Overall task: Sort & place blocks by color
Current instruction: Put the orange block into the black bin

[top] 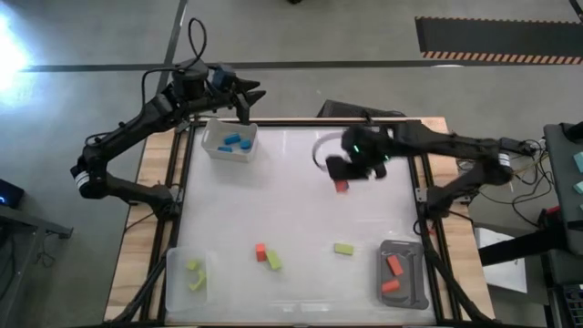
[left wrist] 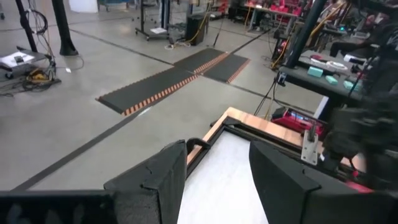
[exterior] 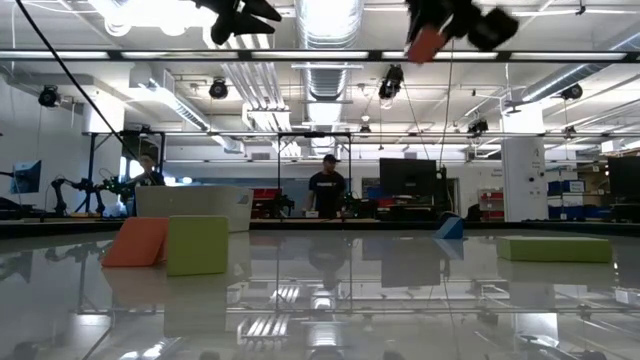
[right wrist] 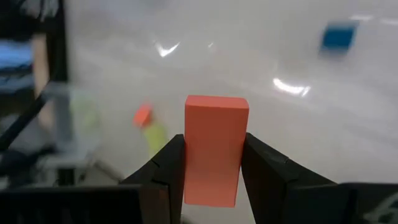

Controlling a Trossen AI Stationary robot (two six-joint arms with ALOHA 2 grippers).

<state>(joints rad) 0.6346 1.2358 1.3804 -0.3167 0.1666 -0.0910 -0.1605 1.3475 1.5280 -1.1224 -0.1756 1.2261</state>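
My right gripper [top: 341, 179] hangs above the table's middle, shut on an orange-red block [right wrist: 215, 118], which also shows high up in the low view [exterior: 427, 43]. On the table lie an orange-red block [top: 260, 251], two yellow-green blocks [top: 273, 261] [top: 343, 248], and a blue block [exterior: 450, 227]. My left gripper [top: 244, 98] is open and held high above the clear tray [top: 215, 149], which holds blue blocks [top: 235, 141]. In the left wrist view its fingers [left wrist: 217, 171] are apart with nothing between them. My right gripper pinches the orange-red block between its two fingers, on the block's two long sides [right wrist: 189, 168]. The block's free end [right wrist: 216, 102] sticks out past the fingertips. The block is lifted clear of the table.
A clear tray [top: 173, 282] with yellow-green blocks [top: 194, 273] sits at the near left corner. A grey tray [top: 414, 290] with orange-red blocks [top: 393, 267] sits at the near right corner. People stand in the room beyond the table [exterior: 325, 190].
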